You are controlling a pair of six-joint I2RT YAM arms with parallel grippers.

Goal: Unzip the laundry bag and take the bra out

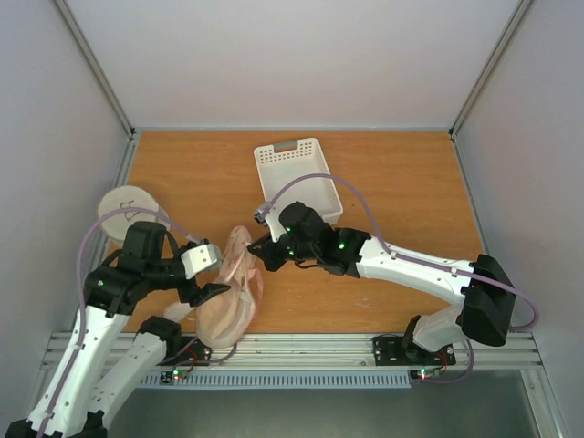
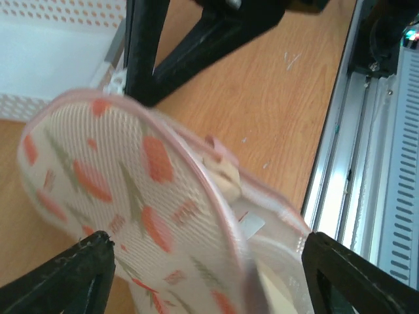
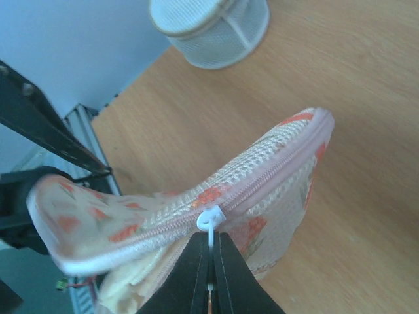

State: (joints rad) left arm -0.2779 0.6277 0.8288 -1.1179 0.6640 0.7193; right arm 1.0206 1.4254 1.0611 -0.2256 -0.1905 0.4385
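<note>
The laundry bag [image 1: 233,297], cream with pink-orange marks, stands on edge near the table's front edge, between the two grippers. My left gripper [image 1: 212,292] has a finger on each side of the bag's near end [image 2: 131,190] but is open. My right gripper [image 1: 262,252] is shut on the white zipper pull [image 3: 211,221] on the bag's pink zipper [image 3: 262,183]. Behind the slider the bag gapes. Peach-beige fabric of the bra [image 2: 222,176] shows in the opening, and pale fabric shows there in the right wrist view [image 3: 131,291]. Most of the bra is hidden inside.
A white perforated basket [image 1: 297,182] stands at the back middle, just behind my right gripper. A round white mesh pouch [image 1: 128,212] sits at the left by my left arm. The metal rail [image 2: 366,170] runs along the table's front edge.
</note>
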